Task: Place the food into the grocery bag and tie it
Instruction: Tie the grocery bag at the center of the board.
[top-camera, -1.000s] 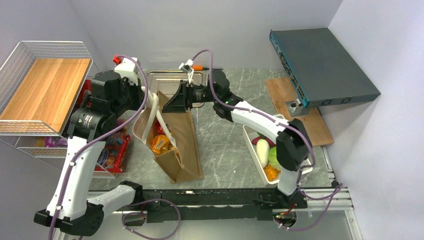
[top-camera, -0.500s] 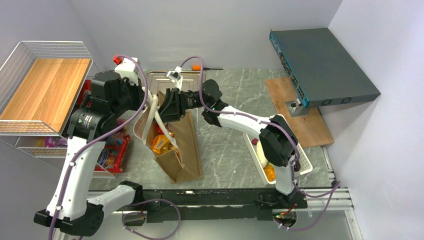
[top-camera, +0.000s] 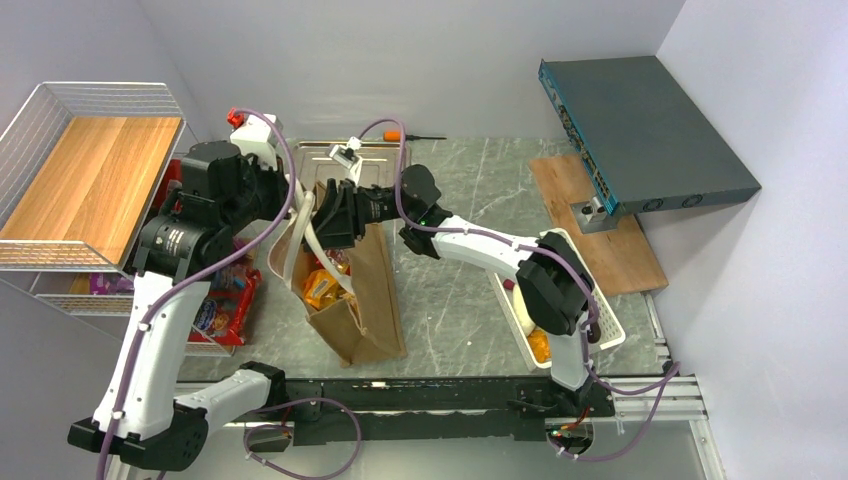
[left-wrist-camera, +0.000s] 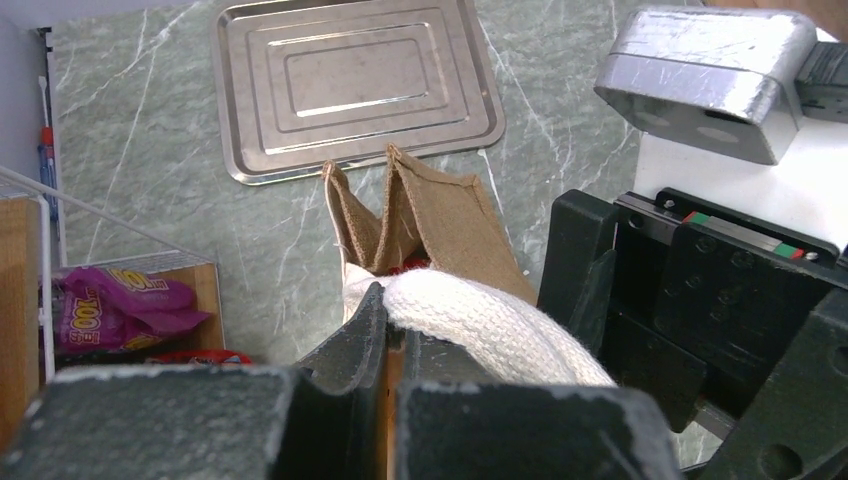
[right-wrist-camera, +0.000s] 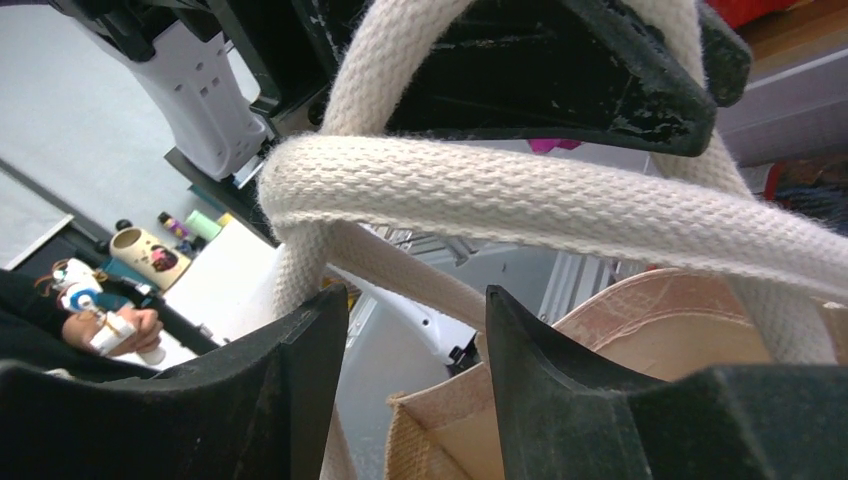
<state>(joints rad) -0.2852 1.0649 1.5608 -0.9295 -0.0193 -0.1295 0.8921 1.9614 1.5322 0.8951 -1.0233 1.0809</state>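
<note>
The brown grocery bag (top-camera: 365, 290) stands at mid-table with its mouth open. An orange snack packet (top-camera: 322, 288) of the food shows inside it. My left gripper (top-camera: 300, 203) is above the bag's mouth, shut on a white loop handle (left-wrist-camera: 470, 315) right at its fingertips (left-wrist-camera: 372, 305). My right gripper (top-camera: 320, 220) reaches in from the right, close against the left one. Its jaws are open in the right wrist view (right-wrist-camera: 415, 305), just under a handle strap (right-wrist-camera: 550, 200) that crosses above them. More food (top-camera: 541, 346) lies in the white basket (top-camera: 610, 335), mostly hidden by the right arm.
A metal tray (left-wrist-camera: 355, 85) lies behind the bag. A wire rack with a wooden shelf (top-camera: 90, 170) stands at the left, with red packets (top-camera: 225, 300) beneath it. At back right a blue-grey box (top-camera: 640, 130) rests on a wooden board (top-camera: 600, 235). A screwdriver (top-camera: 410, 135) lies at the back.
My right gripper has moved left from beside the bag to the handles at its mouth, with its jaws a little wider. The left gripper keeps its hold in place.
</note>
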